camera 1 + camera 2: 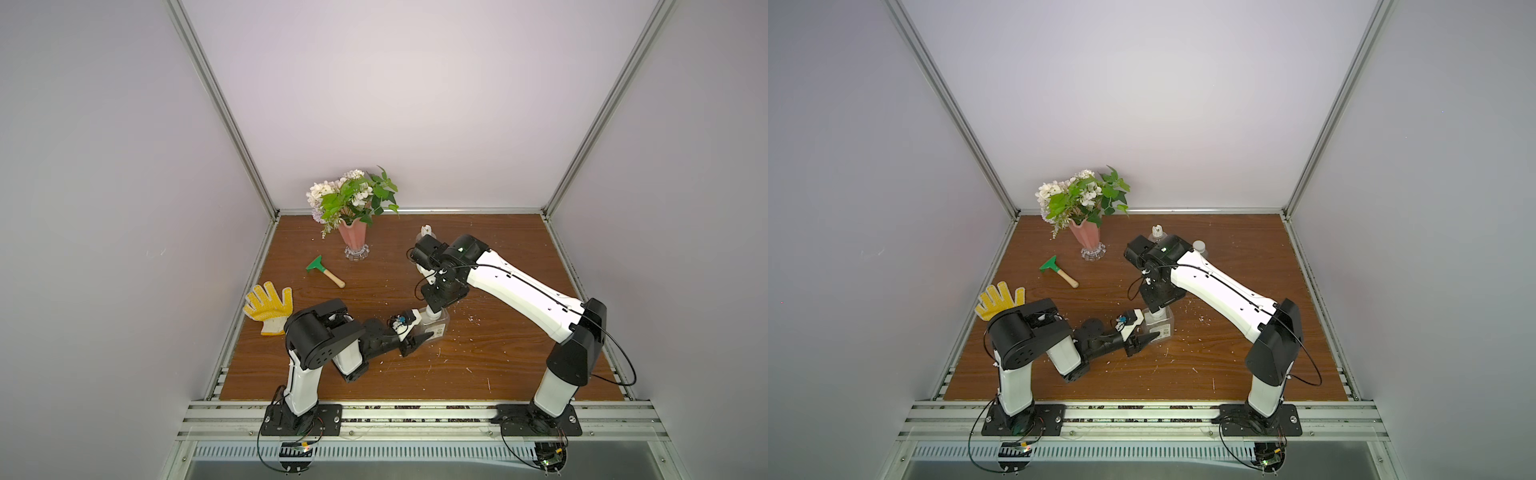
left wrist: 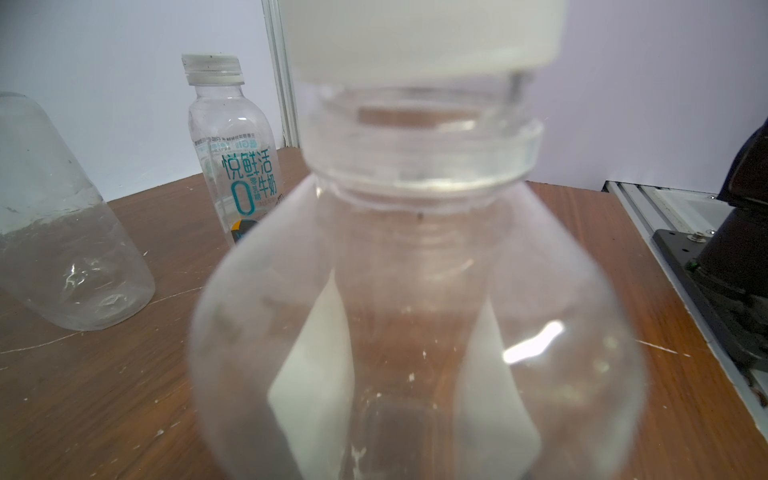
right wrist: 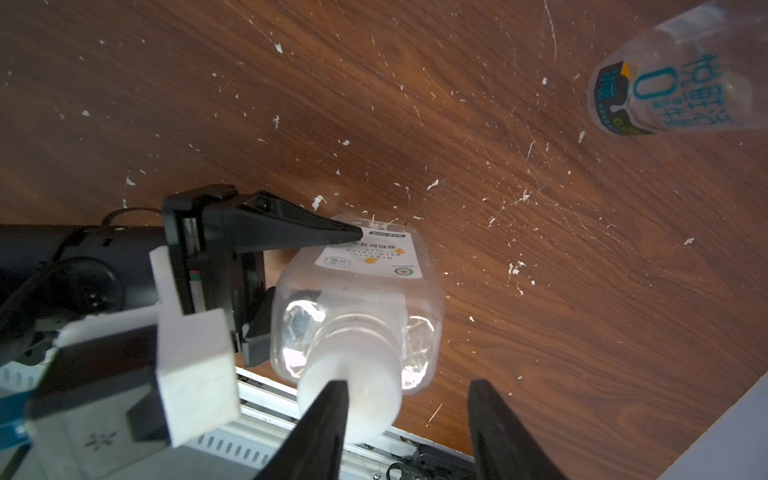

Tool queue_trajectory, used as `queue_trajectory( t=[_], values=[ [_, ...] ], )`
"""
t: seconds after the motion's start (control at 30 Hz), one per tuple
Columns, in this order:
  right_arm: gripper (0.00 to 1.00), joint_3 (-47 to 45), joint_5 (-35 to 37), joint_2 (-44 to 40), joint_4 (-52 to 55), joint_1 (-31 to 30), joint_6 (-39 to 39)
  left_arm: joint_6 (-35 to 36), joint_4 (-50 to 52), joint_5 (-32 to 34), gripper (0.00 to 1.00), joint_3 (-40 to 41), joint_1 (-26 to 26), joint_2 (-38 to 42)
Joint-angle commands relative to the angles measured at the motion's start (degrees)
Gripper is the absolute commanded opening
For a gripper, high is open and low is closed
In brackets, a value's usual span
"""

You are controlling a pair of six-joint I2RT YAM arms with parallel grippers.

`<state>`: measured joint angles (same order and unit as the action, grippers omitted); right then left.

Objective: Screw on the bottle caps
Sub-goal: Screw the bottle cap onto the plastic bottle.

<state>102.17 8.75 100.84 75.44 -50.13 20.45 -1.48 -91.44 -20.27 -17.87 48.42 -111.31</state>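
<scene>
square bottle upright on table, near centre | white cap on its neck, neck ring showing below | left gripper clamped on the bottle's body from the left | right gripper above, jaws open, not yet around the cap | teal-printed bottle, capped, and rounded bottle farther back

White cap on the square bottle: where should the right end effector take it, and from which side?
I'd take the white cap on its round side wall, pinching across the diameter, coming straight down from above. The square bottle stands upright with its body clamped by the left end effector, so the top is free, and the cap sits high on the neck.
</scene>
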Motion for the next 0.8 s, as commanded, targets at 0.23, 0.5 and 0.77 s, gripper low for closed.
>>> queue_trajectory(
  t=[0.23,0.5,0.77],
  values=[
    [0.52,-2.3,-0.1,-3.6,1.8,0.0,0.6,-0.1,-2.3,-0.4,0.53,-0.9,0.5,-0.8],
    [0.51,-3.5,-2.3,-4.5,1.7,-0.1,1.0,-0.1,-2.2,-0.4,0.53,-1.0,0.6,-0.9],
    [0.51,-4.4,-1.8,-4.6,0.6,-0.2,1.3,-0.1,-2.2,-0.4,0.53,-0.9,0.5,-0.8]
  ],
)
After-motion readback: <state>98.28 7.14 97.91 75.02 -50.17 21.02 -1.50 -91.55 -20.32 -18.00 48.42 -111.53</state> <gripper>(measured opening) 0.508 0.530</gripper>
